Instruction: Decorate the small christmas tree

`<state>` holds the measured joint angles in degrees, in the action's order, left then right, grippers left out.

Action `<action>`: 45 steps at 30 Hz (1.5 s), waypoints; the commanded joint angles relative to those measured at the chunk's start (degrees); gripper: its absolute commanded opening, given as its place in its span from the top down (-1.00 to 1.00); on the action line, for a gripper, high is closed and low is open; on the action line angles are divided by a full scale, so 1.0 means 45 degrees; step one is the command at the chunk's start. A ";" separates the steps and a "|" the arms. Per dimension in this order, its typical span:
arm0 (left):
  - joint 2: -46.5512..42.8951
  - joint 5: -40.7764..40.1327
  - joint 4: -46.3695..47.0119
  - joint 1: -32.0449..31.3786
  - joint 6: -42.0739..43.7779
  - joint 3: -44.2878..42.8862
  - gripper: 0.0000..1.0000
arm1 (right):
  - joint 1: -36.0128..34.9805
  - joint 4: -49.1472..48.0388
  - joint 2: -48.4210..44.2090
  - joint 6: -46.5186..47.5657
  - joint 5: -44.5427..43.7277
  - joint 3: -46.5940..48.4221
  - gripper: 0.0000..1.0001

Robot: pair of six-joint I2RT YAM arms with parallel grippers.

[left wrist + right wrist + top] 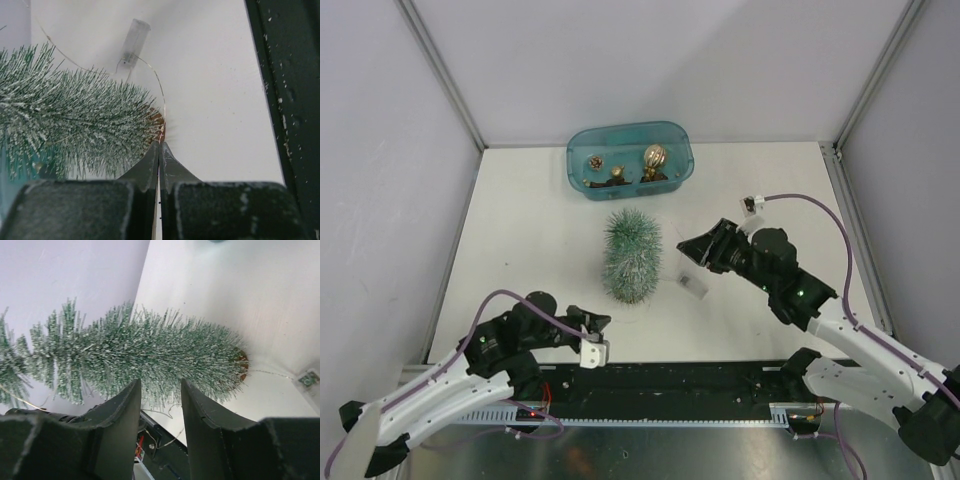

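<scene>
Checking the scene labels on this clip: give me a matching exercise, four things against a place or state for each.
Things:
1. small christmas tree
2. teal tub
3. left gripper
4. right gripper

Place or state:
A. jaws apart
B. at the far end, ornaments inside
C. jaws shut
D. between the two grippers

Pairs: 1-D, 2-B, 3-C, 4-A

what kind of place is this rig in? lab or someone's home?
Most likely a lab test cell, not a home: plain white panel walls on aluminium frame posts, a white tabletop, and a left robot arm and right robot arm bolted at its near edge.
</scene>
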<state>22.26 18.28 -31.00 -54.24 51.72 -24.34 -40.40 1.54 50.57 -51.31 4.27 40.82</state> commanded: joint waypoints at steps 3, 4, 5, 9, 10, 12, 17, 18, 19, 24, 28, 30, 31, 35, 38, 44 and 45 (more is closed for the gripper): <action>-0.0613 -0.1587 -0.0999 0.0022 0.1026 -0.0767 1.00 | 0.0016 0.0962 -0.0146 0.1451 -0.1477 0.0619 0.16; -0.0710 -0.1848 -0.1039 0.0012 0.1075 -0.0746 1.00 | 0.0073 0.1335 -0.0350 0.1700 -0.1760 0.0667 0.16; -0.0807 -0.2067 -0.1069 0.0017 0.1108 -0.0716 1.00 | 0.0151 0.1600 -0.0647 0.1961 -0.1941 0.0700 0.14; -0.1171 -0.2664 -0.1102 0.0021 0.1083 -0.0459 0.99 | 0.0183 0.2279 -0.1776 0.2836 -0.2398 0.0704 0.06; -0.1253 -0.2748 -0.1110 0.0021 0.1054 -0.0406 0.99 | 0.0079 0.2462 -0.1946 0.2988 -0.2475 0.0699 0.04; -0.1348 -0.2860 -0.1101 0.0022 0.0998 -0.0337 1.00 | -0.0209 0.2668 -0.2151 0.3376 -0.2522 0.0696 0.03; -0.1487 -0.3016 -0.1139 0.0022 0.0910 -0.0301 1.00 | -0.1583 0.1619 -0.1815 0.4474 -0.2134 0.0775 -0.01; -0.1488 -0.3032 -0.1158 0.0022 0.0909 -0.0298 1.00 | -0.1879 0.1293 -0.1653 0.4745 -0.2079 0.0891 -0.01; -0.1509 -0.3079 -0.1177 0.0022 0.0889 -0.0306 1.00 | -0.2075 0.1071 -0.1406 0.4939 -0.2071 0.0998 -0.02; -0.1673 -0.3140 -0.1398 0.0030 0.0880 -0.0368 1.00 | -0.2378 0.0098 -0.0609 0.5485 -0.1881 0.1304 -0.03; -0.1794 -0.3214 -0.1508 0.0033 0.0987 -0.0358 1.00 | -0.2386 -0.0198 -0.0304 0.5699 -0.1960 0.1339 -0.02; -0.1859 -0.3221 -0.1548 0.0034 0.1079 -0.0335 1.00 | -0.2383 -0.0624 -0.0135 0.5919 -0.2125 0.1398 0.00; -0.1909 -0.3212 -0.1557 0.0038 0.1111 -0.0325 1.00 | -0.2396 -0.0737 -0.0031 0.6024 -0.2201 0.1457 0.02; -0.2091 -0.3371 -0.1734 0.0031 0.1278 -0.0361 1.00 | -0.2426 -0.0802 0.0555 0.6432 -0.2560 0.1779 0.24; -0.2366 -0.3806 -0.2059 0.0028 0.1487 -0.0386 1.00 | -0.2462 -0.0605 0.0757 0.6618 -0.2789 0.1822 0.56; -0.3914 -0.5291 -0.2407 0.0041 0.2093 0.0188 1.00 | -0.2982 0.0395 0.0865 0.7085 -0.3770 0.1822 0.93; -0.4274 -0.5468 -0.2329 0.0041 0.2223 0.0366 1.00 | -0.3096 0.0495 0.0898 0.7095 -0.3873 0.1825 0.96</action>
<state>7.99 -0.49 -40.84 -54.19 58.48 -24.71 -52.53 2.72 54.28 -21.67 -9.26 46.63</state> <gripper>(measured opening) 0.005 0.043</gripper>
